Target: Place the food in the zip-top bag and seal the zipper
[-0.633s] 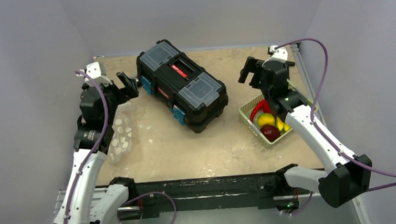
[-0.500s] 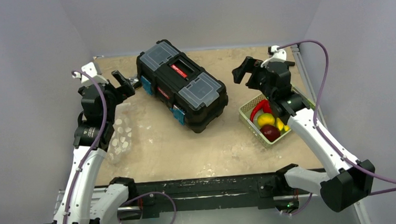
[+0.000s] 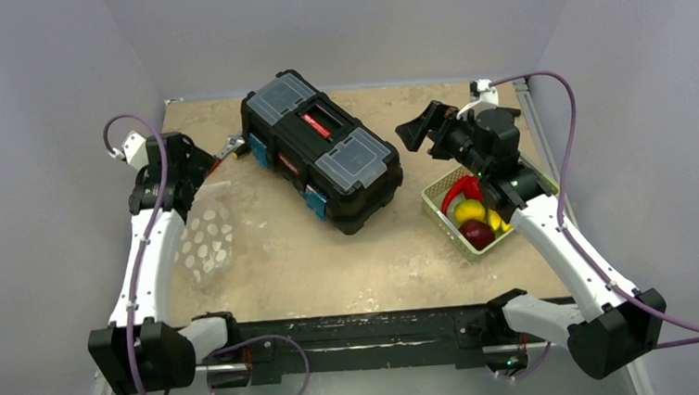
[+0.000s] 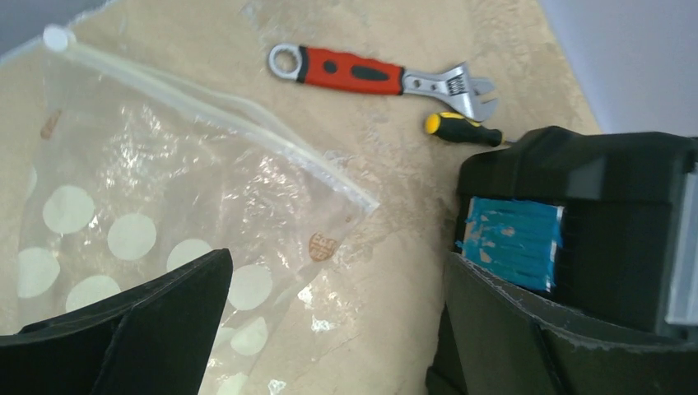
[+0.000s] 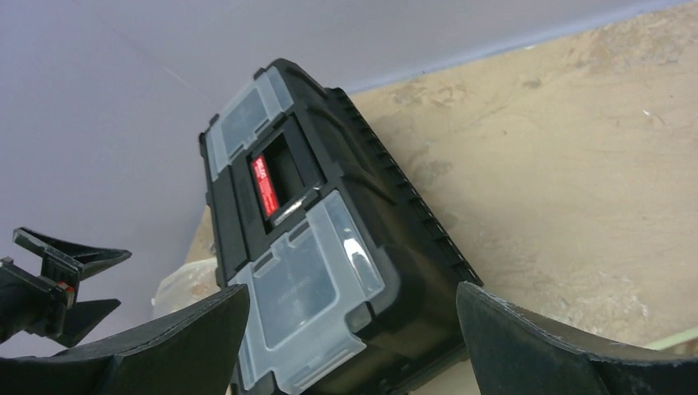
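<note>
The zip-top bag [image 3: 202,247] lies flat at the left of the table, clear with white dots, and fills the left of the left wrist view [image 4: 140,189]. Its zipper [image 4: 222,115] runs as a pale strip along the far edge. My left gripper [image 3: 195,166] hangs open and empty above the bag's far end [image 4: 329,346]. The food lies in the pale green basket [image 3: 434,203]: a red piece [image 3: 461,190], a yellow one [image 3: 468,211] and a dark red one [image 3: 478,233]. My right gripper [image 3: 418,129] is open and empty, raised past the basket [image 5: 354,354].
A black toolbox [image 3: 319,148] stands in the middle, close to the bag's right [image 4: 593,222] and before my right gripper [image 5: 304,239]. A red-handled wrench [image 4: 379,78] and a yellow-handled screwdriver [image 4: 461,127] lie beyond the bag.
My left arm has swung its elbow forward and slightly to the right and tipped its gripper down over the bag's far end. My right gripper has moved a little left, towards the toolbox.
</note>
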Controlling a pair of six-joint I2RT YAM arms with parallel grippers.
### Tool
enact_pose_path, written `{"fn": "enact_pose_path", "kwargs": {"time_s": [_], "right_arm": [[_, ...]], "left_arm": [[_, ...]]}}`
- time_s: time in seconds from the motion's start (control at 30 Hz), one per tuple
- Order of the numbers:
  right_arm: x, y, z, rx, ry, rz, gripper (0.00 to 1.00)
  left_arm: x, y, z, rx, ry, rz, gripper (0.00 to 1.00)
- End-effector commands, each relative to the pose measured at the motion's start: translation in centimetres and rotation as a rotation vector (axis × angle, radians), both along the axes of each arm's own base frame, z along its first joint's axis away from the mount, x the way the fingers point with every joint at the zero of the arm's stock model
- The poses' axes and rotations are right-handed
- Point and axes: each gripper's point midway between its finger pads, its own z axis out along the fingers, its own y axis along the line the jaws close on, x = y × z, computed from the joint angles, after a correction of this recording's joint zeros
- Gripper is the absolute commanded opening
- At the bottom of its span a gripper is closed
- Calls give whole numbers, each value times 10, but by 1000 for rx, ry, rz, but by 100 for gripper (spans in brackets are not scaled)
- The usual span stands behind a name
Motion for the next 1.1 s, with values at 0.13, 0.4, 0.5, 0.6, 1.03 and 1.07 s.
{"fn": "enact_pose_path", "kwargs": {"time_s": [0.13, 0.4, 0.5, 0.6, 1.03, 1.07], "right_arm": [[-12, -15, 4, -63, -7, -36, 99], [-17, -16, 10, -67, -26, -29, 99], [-17, -13, 4, -60, -10, -13, 99], [-18, -11, -2, -55, 7, -3, 99], [-19, -6, -7, -37, 18, 16, 99], [-20, -6, -7, -37, 18, 17, 99]], "left_arm": [[-11, 36, -19, -183, 96, 242, 100], [8, 78, -58, -246, 365, 291, 100], [9, 91, -62, -197, 409, 320, 100], [7, 95, -73, -198, 450, 345, 100], [2, 108, -111, -199, 644, 389, 100], [1, 107, -113, -201, 647, 388, 100]]}}
